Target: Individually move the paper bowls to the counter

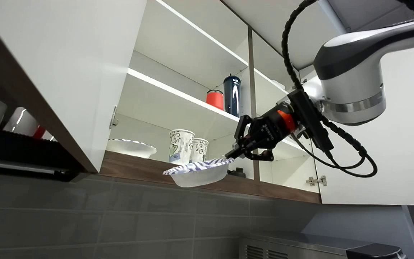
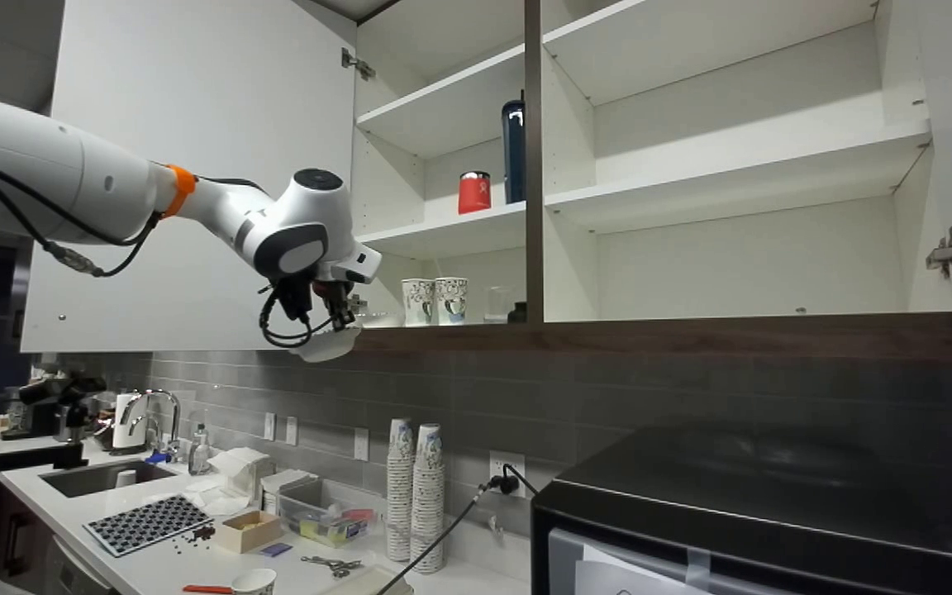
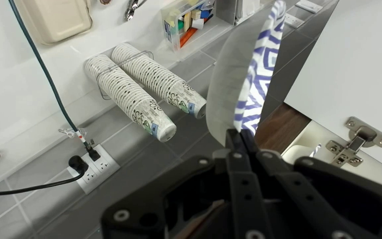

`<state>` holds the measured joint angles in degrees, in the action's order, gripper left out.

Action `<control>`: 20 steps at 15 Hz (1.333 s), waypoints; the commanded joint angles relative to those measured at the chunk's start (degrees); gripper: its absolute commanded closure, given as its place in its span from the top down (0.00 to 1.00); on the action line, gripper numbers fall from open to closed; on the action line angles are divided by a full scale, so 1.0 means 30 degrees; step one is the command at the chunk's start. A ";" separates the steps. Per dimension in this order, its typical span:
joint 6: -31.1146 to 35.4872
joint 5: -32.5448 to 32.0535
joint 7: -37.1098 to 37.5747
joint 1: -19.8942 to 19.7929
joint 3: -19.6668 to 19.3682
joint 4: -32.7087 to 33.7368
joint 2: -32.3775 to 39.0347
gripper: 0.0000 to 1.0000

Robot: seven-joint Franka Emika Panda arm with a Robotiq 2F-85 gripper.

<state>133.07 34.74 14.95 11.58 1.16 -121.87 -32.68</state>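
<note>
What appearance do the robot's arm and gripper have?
The arm is white and rounded, with dark grey panels, an orange ring and a ribbed black cable. The gripper is black and angular, with an orange-red band and small white lettering.

Red cup [image 1: 215, 100] beside blue tumbler [image 1: 232, 96]

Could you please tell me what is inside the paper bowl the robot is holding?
Nothing shows inside the paper bowl beyond its purple-patterned rim; its wall covers the bottom, so any contents there cannot be seen.
</note>
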 commanded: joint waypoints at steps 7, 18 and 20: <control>-0.0611 -0.0404 -0.1403 -0.1094 -0.0481 -0.1685 0.0352 0.01; -0.1096 0.3062 -1.2295 -0.0737 -0.3491 -0.5844 0.3120 0.01; -0.1789 0.2840 -1.3171 -0.1118 -0.3705 -0.6059 0.4019 0.01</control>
<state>130.93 42.04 -19.75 9.62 -9.13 -139.22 -23.72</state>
